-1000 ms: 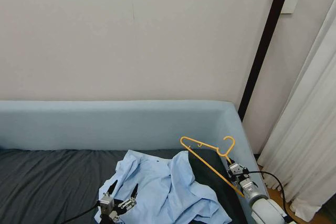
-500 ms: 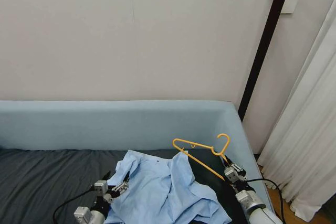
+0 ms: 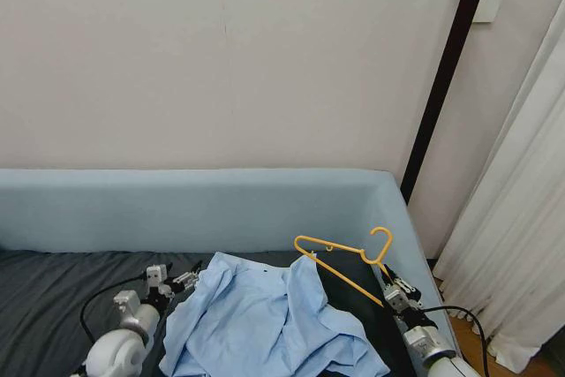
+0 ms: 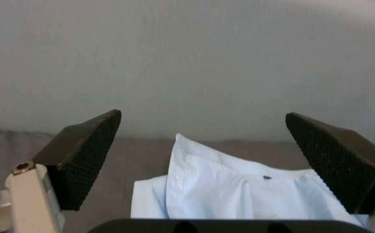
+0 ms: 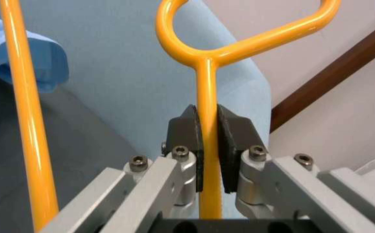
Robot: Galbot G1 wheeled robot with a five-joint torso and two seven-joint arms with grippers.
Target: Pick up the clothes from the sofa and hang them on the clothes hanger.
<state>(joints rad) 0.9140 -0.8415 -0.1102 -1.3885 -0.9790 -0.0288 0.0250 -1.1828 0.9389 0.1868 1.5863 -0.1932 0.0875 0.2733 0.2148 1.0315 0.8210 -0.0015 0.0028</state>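
A crumpled light blue shirt (image 3: 265, 324) lies on the dark seat of the sofa (image 3: 53, 306). Its collar end shows in the left wrist view as the shirt (image 4: 239, 194), ahead of the fingers. My left gripper (image 3: 181, 277) sits just left of the shirt's upper edge, open, with nothing between its black fingers (image 4: 87, 155). My right gripper (image 3: 395, 288) is at the sofa's right end, shut on the neck of an orange hanger (image 3: 340, 258). The hanger (image 5: 207, 97) stands up from the shut pads, and one arm of it reaches over the shirt.
The sofa's pale blue backrest (image 3: 194, 209) runs behind the shirt, and its right armrest (image 3: 410, 245) is beside my right gripper. A dark wooden post (image 3: 446, 77) and a white curtain (image 3: 521, 245) stand to the right.
My left gripper has swung from the shirt's lower left up to its upper left edge, staying open. My right gripper with the hanger has shifted slightly.
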